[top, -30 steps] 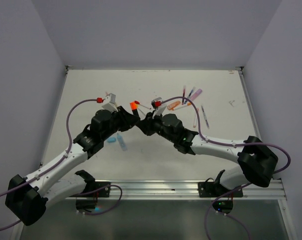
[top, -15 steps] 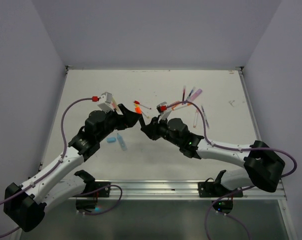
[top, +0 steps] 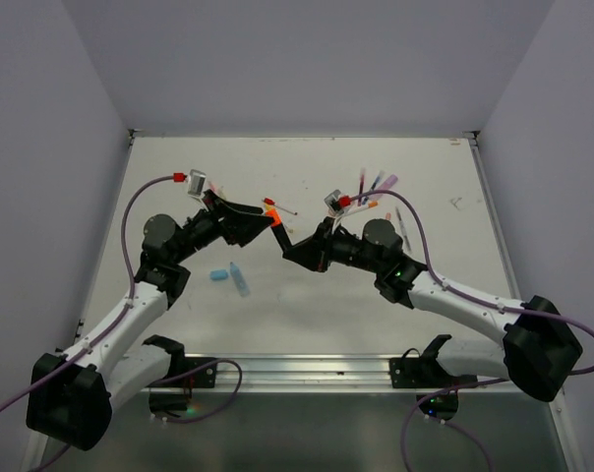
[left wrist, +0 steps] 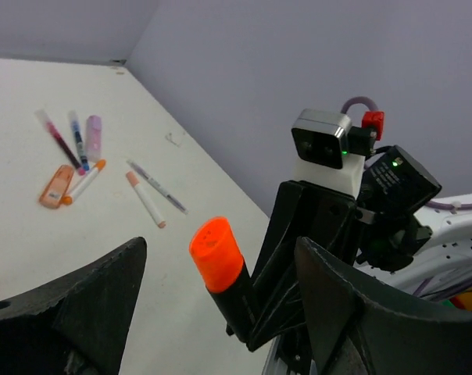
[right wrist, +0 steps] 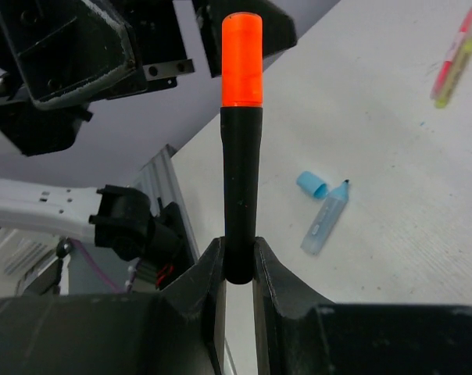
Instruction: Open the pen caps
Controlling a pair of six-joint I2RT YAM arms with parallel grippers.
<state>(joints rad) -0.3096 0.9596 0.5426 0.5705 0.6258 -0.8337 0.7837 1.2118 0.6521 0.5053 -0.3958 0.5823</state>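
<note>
A few seconds ago my left gripper (left wrist: 220, 248) was clenched on the orange cap (right wrist: 241, 58). It has since let go, and its two fingers now stand spread wide, one on each side of the cap, touching neither side as far as the left wrist view shows. My left arm has also risen, while my right arm has stretched out, its elbow swinging away to the right. My right gripper (right wrist: 238, 256) is clamped on the lower end of the black pen (right wrist: 242, 180), which juts out from between its fingers, held above the table (top: 179, 167). The orange cap sits on the pen's far end, not yet off.

Everything else I place from that pen. Below it, toward my bases and to the left, a light blue highlighter (right wrist: 324, 225) lies uncapped, with its light blue cap (right wrist: 311, 184) near its tip. Just beyond the orange cap a thin pen (top: 283, 207) lies on the table. Beyond and to the right is a scatter of loose pens (top: 374, 189). Past the pen the bare white surface runs to the far edge (top: 297, 137), where the back wall (top: 297, 59) rises. Left of the pen lie a pink and a yellow marker. On the near side, behind both wrists, is the metal rail (top: 376, 366).
</note>
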